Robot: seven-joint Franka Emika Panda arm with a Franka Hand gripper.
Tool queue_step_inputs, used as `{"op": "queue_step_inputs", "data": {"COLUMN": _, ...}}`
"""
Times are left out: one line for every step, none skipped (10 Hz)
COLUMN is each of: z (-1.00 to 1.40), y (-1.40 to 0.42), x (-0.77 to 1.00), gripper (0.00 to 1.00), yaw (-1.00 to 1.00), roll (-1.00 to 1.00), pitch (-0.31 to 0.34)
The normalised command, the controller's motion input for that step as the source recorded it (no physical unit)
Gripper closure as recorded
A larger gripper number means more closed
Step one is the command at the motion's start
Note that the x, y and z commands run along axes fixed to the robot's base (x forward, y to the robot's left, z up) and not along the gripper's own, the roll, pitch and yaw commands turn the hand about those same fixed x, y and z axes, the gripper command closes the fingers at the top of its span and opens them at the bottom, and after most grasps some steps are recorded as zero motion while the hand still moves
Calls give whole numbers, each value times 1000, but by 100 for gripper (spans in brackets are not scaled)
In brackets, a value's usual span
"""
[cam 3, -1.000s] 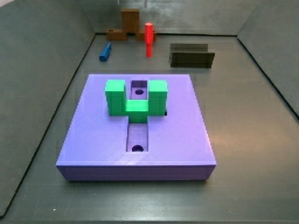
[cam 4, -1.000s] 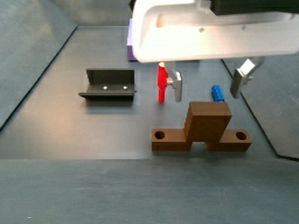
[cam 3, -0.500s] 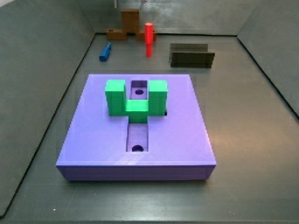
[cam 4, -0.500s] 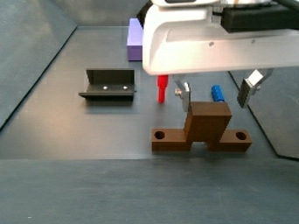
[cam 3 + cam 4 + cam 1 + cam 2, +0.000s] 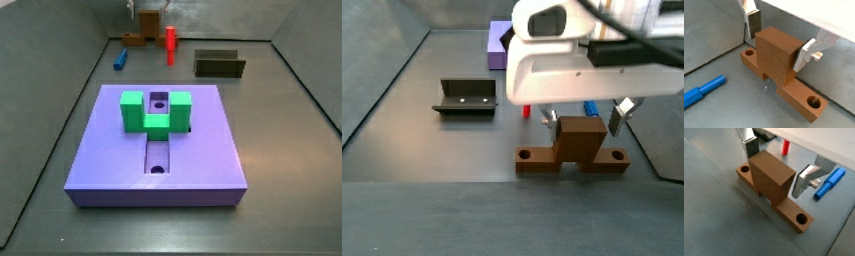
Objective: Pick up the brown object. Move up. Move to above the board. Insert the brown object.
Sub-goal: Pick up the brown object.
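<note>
Grey floor at the far end; gripper (image 5: 781, 41) has dropped lower, jaws wide astride the brown object's (image 5: 777, 62) upright block, not yet pinching; grasp looks imminent.

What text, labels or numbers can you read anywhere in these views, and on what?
None: no readable word, number or sign in any view.
The brown object, the board with its green block, the red post, the blue piece and the fixture all show plain surfaces.
The gripper, jaws open either side of the brown object, bears no marking either.
</note>
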Motion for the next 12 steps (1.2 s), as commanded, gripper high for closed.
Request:
{"op": "queue_step_inputs", "data": {"z": -314, "y": 43, "x": 0, "gripper": 0, "yaw": 0, "roll": 37, "pitch": -27}}
{"op": "queue_step_inputs", "data": {"z": -209, "y": 80, "x": 0, "gripper": 0, "yaw": 0, "roll": 46, "pitch": -7}}
{"op": "queue_step_inputs", "data": {"z": -46, "y": 57, "x": 0, "gripper": 0, "yaw": 0, "roll": 44, "pitch": 0}}
{"op": "queue_step_inputs", "data": {"z": 0, "y": 0, "x": 0, "gripper": 0, "yaw": 0, "roll": -6, "pitch": 0}}
{"op": "queue_step_inputs", "data": {"z": 0, "y": 0, "x": 0, "gripper": 0, "yaw": 0, "roll": 0, "pitch": 0}}
{"op": "queue_step_inputs", "data": {"z": 0, "y": 0, "x": 0, "gripper": 100, "yaw": 0, "roll": 0, "pitch": 0}}
{"op": "queue_step_inputs", "data": {"z": 0, "y": 0, "x": 0, "gripper": 100, "yaw": 0, "roll": 0, "pitch": 0}}
{"op": "queue_step_inputs", "data": {"z": 0, "y": 0, "x": 0, "gripper": 100, "yaw": 0, "roll": 0, "pitch": 0}}
{"op": "queue_step_inputs", "data": {"z": 0, "y": 0, "x": 0, "gripper": 100, "yaw": 0, "roll": 0, "pitch": 0}}
{"op": "queue_step_inputs", "data": {"z": 0, "y": 0, "x": 0, "gripper": 100, "yaw": 0, "roll": 0, "pitch": 0}}
{"op": "queue_step_inputs", "data": {"z": 0, "y": 0, "x": 0, "gripper": 100, "yaw": 0, "roll": 0, "pitch": 0}}
{"op": "queue_step_inputs", "data": {"z": 0, "y": 0, "x": 0, "gripper": 100, "yaw": 0, "roll": 0, "pitch": 0}}
